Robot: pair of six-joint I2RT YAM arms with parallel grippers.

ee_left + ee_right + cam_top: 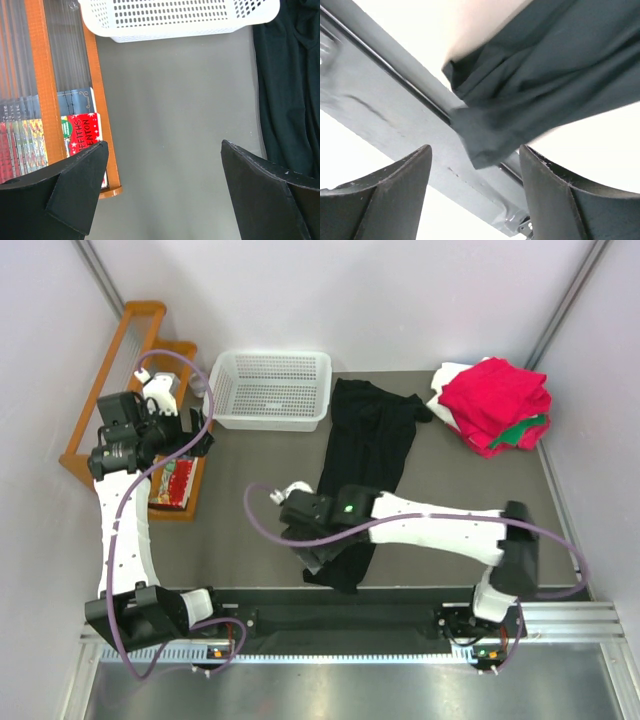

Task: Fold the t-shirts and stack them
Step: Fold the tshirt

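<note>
From the top camera I see the black t-shirt [365, 455] lying as a long, narrow strip down the middle of the table [250, 465], its far end just beside the white basket [270, 390] and its near end at the table's front edge. The stack of folded shirts [495, 405], red on top with green and white showing beneath, sits at the far right corner. My right gripper [308, 540] reaches across to the near end of the black t-shirt, and my left gripper [200, 440] hangs raised over the wooden rack [130, 370] on the left. On the left wrist camera the left gripper [164, 150] stands wide with nothing between its fingers [80, 190]; below are bare table, the rack with books [80, 135], the basket's edge and, at right, the black t-shirt. On the right wrist camera the right gripper [475, 150] has its jaws parted, and a corner of the black t-shirt lies in the gap beyond them, unpinched, over a metal rail [385, 115].
</note>
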